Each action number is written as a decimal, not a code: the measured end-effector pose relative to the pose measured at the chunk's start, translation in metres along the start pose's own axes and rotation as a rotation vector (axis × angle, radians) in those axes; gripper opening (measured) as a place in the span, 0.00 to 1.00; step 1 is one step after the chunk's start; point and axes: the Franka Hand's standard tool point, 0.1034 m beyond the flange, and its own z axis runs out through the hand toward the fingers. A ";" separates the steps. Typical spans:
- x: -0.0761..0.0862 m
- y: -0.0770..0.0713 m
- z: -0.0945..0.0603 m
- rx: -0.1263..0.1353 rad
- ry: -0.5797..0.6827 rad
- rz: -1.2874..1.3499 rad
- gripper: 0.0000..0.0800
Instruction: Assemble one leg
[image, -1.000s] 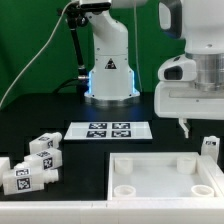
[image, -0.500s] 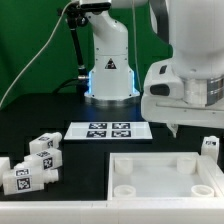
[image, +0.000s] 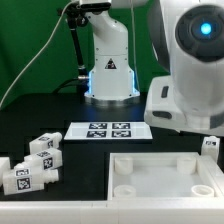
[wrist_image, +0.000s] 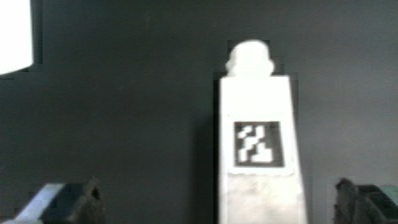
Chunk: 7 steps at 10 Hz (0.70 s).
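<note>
In the exterior view we see the arm (image: 190, 80) filling that view's right side, stooped low over the table (image: 80, 160), and its bulk hides the fingers from us there. At the far right edge the leg (image: 210, 146) shows only as a narrow white piece with its tag, lying on the table just behind the tray (image: 160, 158), near the tray's far corner on that side. Several other legs (image: 27, 178) lie in a loose cluster on the exterior view's left, and the marker board (image: 110, 130) lies between them and the arm. In the wrist view the leg (wrist_image: 258, 150) runs through the middle of the picture, tag facing the camera and its rounded peg end pointing away from the fingers (wrist_image: 63, 203). These are spread wide, one dark tip on each side, both clear of the leg and holding nothing. We judge the step in hand to be the approach to the grasp. The leg looks nearer one finger than the other, so we would centre over it first. Then we would come straight down and close on the plain side faces, well away from the peg. That end probably has to stay free for a tray socket. A squeeze begun off-centre could push or tip so small a block.
</note>
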 end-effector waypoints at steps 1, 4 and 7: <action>-0.002 -0.003 0.006 -0.009 -0.016 0.010 0.81; -0.001 -0.001 0.008 -0.004 -0.022 0.012 0.81; 0.003 -0.022 0.025 0.056 0.014 0.004 0.81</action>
